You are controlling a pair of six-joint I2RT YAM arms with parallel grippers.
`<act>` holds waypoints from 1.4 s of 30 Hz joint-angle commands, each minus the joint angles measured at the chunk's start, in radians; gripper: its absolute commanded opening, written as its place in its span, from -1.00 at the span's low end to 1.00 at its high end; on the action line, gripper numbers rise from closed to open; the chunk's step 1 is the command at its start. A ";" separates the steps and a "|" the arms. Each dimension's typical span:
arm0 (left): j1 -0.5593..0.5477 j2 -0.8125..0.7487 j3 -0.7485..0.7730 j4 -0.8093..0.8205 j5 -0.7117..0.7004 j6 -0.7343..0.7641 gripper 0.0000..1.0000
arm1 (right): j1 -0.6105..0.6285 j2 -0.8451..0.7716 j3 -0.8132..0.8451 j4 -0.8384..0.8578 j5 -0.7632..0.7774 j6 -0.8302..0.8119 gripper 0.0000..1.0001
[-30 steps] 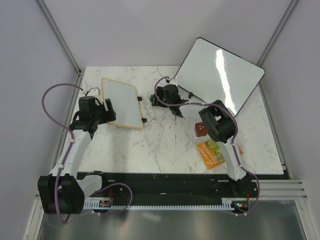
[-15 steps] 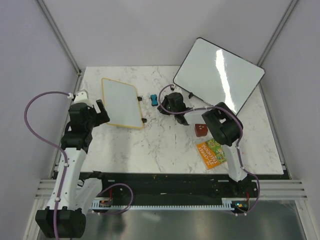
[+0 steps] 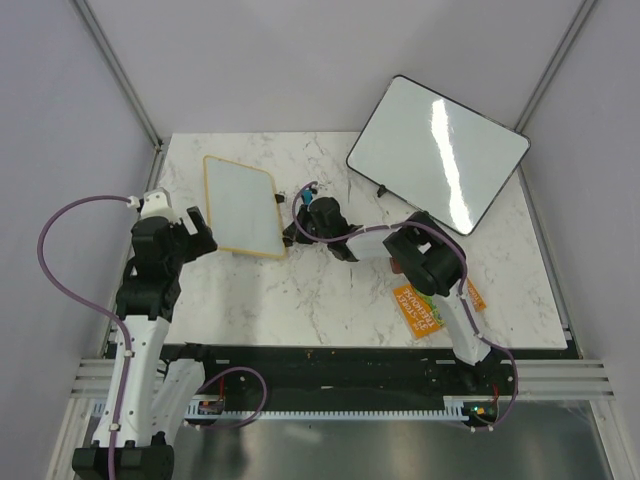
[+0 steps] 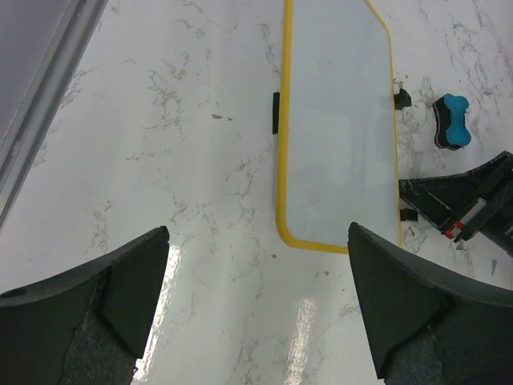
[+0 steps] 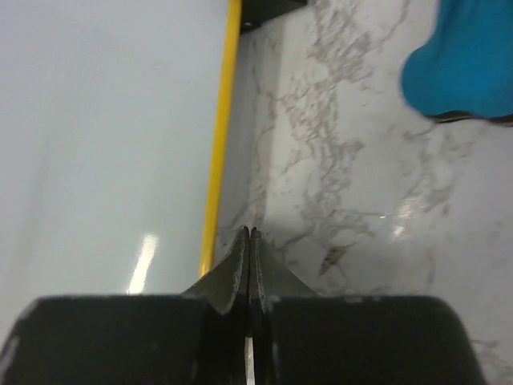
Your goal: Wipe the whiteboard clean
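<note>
The whiteboard (image 3: pixel 240 205) lies flat at the table's back left; it has a thin yellow frame and a white face. In the left wrist view the whiteboard (image 4: pixel 337 136) lies ahead of my left gripper (image 4: pixel 258 233), which is open wide over bare marble with nothing between its fingers. My left gripper (image 3: pixel 200 232) hangs just left of the board's near corner. My right gripper (image 3: pixel 293 232) is shut and empty, with its tip (image 5: pixel 250 233) low beside the board's yellow right edge (image 5: pixel 220 136). A blue eraser (image 4: pixel 451 120) lies on the marble to the right of the board, also seen as the eraser (image 5: pixel 473 56).
A larger black-framed board (image 3: pixel 440 150) lies tilted at the back right. A red-brown cube (image 3: pixel 400 262) peeks out beside the right arm, and an orange and green packet (image 3: pixel 425 305) lies near the front right. A metal rail (image 4: pixel 40 104) runs along the table's left edge.
My left gripper pulled back off the board's left edge and opened wide. My right gripper shut empty, swung right off the eraser, then moved left to the board's near right corner.
</note>
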 commanded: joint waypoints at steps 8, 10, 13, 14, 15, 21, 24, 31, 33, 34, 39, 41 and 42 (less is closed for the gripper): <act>0.000 -0.033 -0.023 -0.013 0.059 -0.014 0.97 | 0.062 0.061 0.049 -0.002 -0.037 0.051 -1.00; 0.001 -0.032 -0.023 -0.013 0.069 -0.016 0.97 | 0.083 0.085 0.086 -0.018 -0.037 0.054 -1.00; 0.001 -0.032 -0.023 -0.015 0.076 -0.016 0.97 | 0.111 0.122 0.160 -0.055 -0.040 0.054 -1.00; 0.001 -0.033 -0.025 -0.015 0.086 -0.016 0.97 | 0.117 0.127 0.174 -0.060 -0.039 0.054 -1.00; 0.001 -0.033 -0.028 -0.013 0.092 -0.017 0.96 | 0.121 0.136 0.189 -0.060 -0.037 0.057 -1.00; 0.000 -0.058 -0.042 -0.023 0.115 -0.020 0.97 | 0.111 0.084 0.134 -0.091 0.064 0.062 -1.00; 0.001 -0.062 -0.046 -0.023 0.126 -0.019 0.97 | 0.086 0.018 0.042 -0.086 0.150 0.082 -1.00; 0.001 -0.050 -0.048 -0.023 0.135 -0.017 0.96 | 0.043 -0.021 -0.052 -0.077 0.178 0.111 -1.00; 0.001 -0.049 -0.045 -0.023 0.136 -0.016 0.96 | 0.048 -0.010 -0.041 -0.078 0.129 0.111 -1.00; 0.001 -0.049 -0.045 -0.023 0.138 -0.016 0.96 | 0.051 -0.007 -0.040 -0.078 0.110 0.111 -1.00; 0.001 -0.046 -0.046 -0.023 0.139 -0.016 0.96 | 0.066 0.015 -0.038 -0.068 0.005 0.129 -1.00; 0.001 -0.046 -0.046 -0.023 0.141 -0.016 0.96 | 0.068 0.013 -0.046 -0.061 -0.003 0.134 -1.00; 0.001 -0.044 -0.043 -0.023 0.142 -0.016 0.96 | 0.068 0.006 -0.050 -0.052 -0.008 0.132 -1.00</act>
